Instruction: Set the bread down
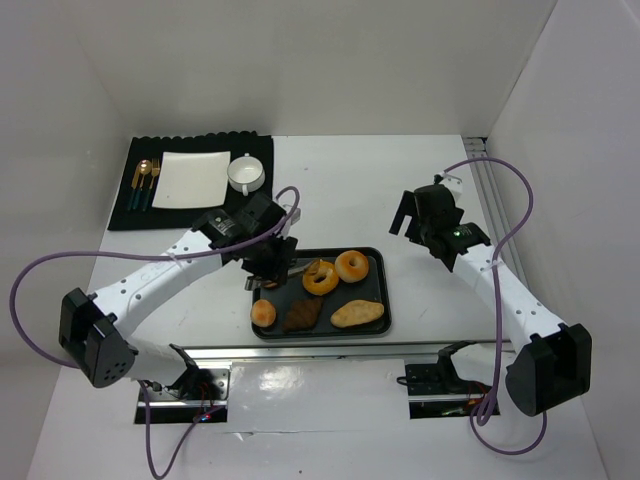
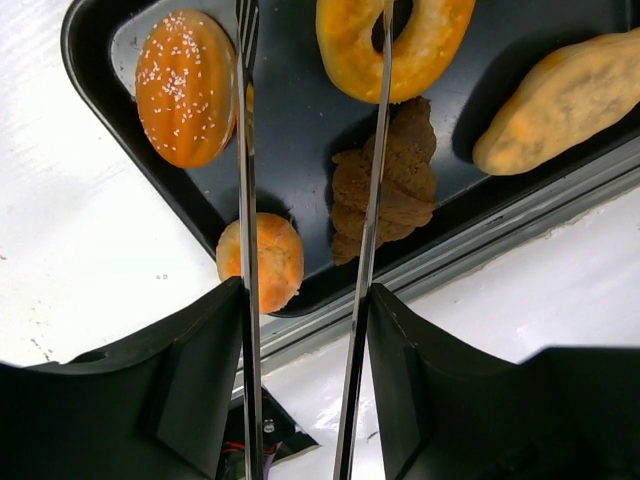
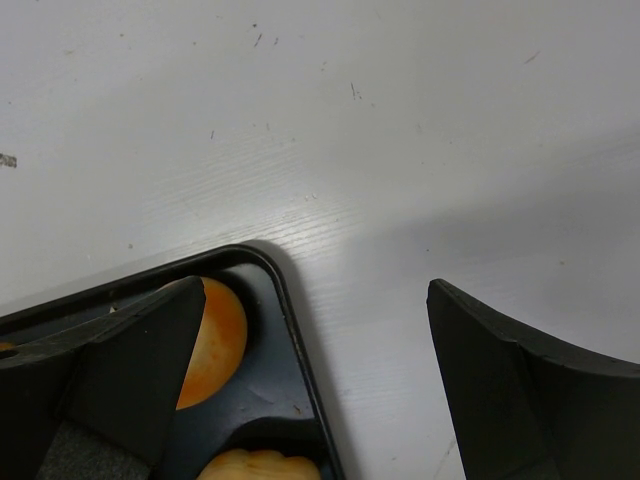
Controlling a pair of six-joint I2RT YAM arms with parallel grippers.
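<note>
The left fingers (image 2: pixel 200 385) are closed on a pair of tongs (image 2: pixel 247 330). The two thin metal arms of the tongs stick straight out over the tray (image 1: pixel 387 300) and they are apart. Their tips run off the top of the wrist picture, so I cannot tell if they touch any bread. All the bread lies in the tray, close by the left arm. The ring (image 2: pixel 440 50) sits farthest out along the tongs, and one tong arm crosses over its hole. The brown bread (image 2: pixel 395 190) lies under that same tong arm. The bun (image 2: pixel 187 87) lies just outside the other one, which crosses over the small roll. I think the ring is the easiest to pinch, since it is round and fits from any side. The right fingers (image 3: pixel 500 385) are wide apart and hold nothing, above the desk (image 1: pixel 340 190) by the tray's corner. The plate (image 1: pixel 190 180) waits well off on the left arm's side, so I think the left arm should do the job.
</note>
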